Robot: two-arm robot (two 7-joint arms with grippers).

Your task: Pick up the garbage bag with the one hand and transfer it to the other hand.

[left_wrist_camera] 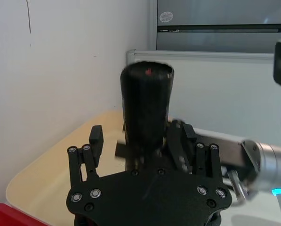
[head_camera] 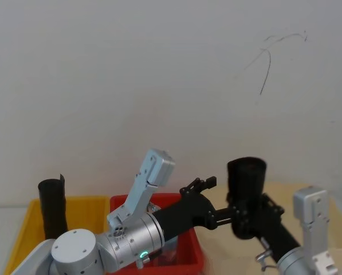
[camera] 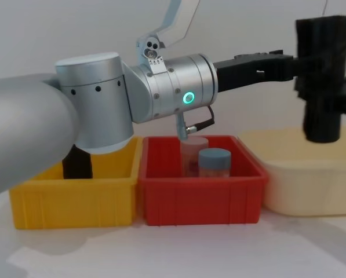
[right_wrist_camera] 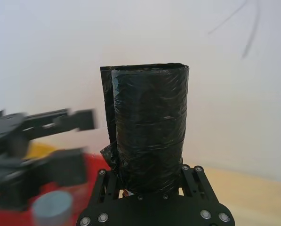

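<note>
Your right gripper clamps the upright garbage bag around its middle. Your left gripper hangs spread open just beside it.

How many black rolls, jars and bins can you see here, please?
Black rolls: 2, garbage bag in right pincer (left pincer open beside it), plain roll in yellow bin.
Jars: 2, blue-lidded jar, translucent jar, in red bin.
Bins: 3, those plus cream bin.
Total: 7.

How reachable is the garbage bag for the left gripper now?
Likely yes: the left gripper is open beside the garbage bag, nothing between; the right gripper clamps it lower down.
</note>
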